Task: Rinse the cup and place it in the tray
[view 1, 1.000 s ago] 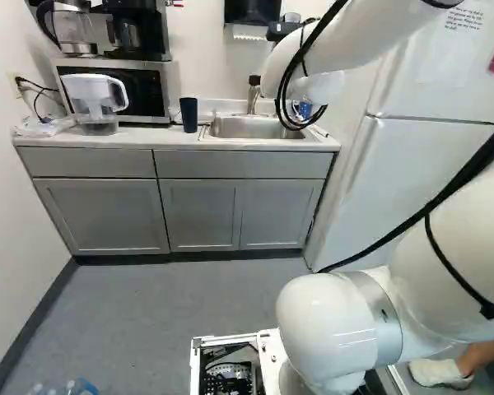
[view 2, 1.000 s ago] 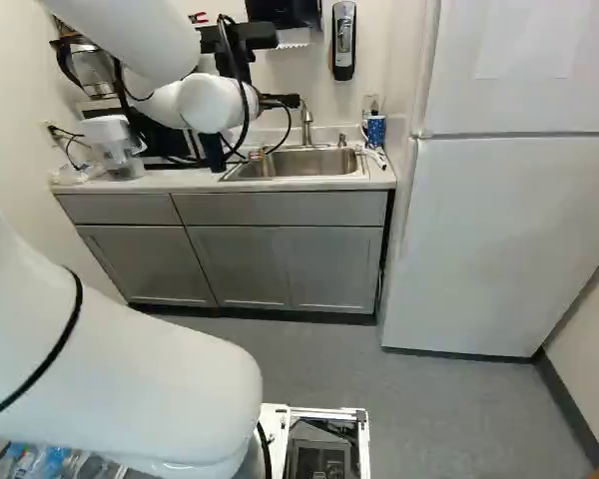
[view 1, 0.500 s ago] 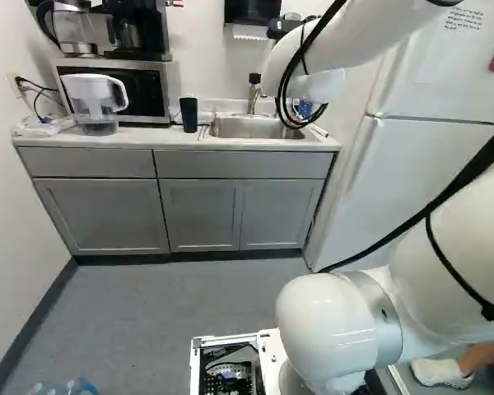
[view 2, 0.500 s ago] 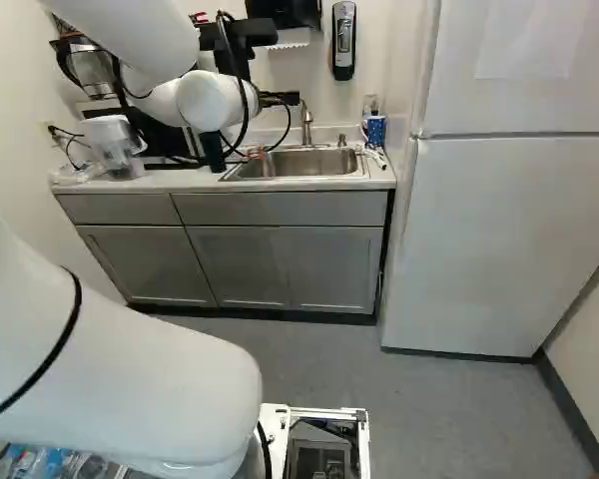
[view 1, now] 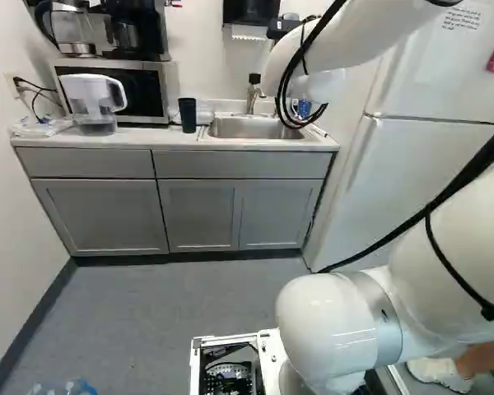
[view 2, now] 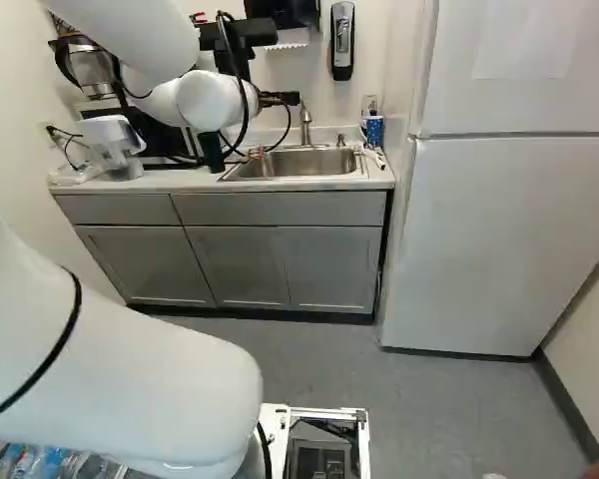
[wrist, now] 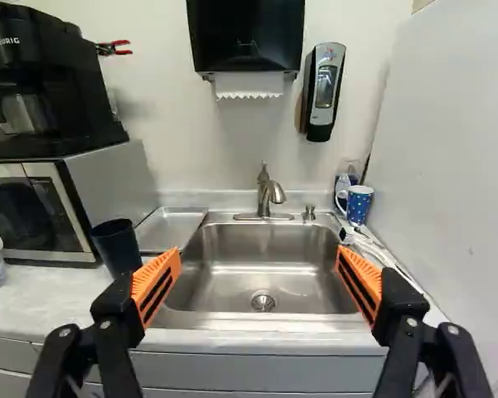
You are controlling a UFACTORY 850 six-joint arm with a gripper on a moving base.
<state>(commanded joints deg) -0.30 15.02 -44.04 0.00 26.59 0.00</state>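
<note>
The gripper (view 2: pixel 280 99) is being held wide and empty before the sink (wrist: pixel 261 265) while, between the table's (wrist: pixel 58 294) front and back edges, a dark cup (wrist: pixel 118 247) is being flanked by microwave (wrist: pixel 37 207) and metal tray (wrist: pixel 173 228), a spotted mug (wrist: pixel 358 204) occupying the back right corner.

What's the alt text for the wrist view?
Open gripper with nothing between its fingers, facing an empty steel sink with a faucet at its back edge. A dark cup stands on the counter between the microwave and a metal tray; a blue dotted mug sits across the sink.
</note>
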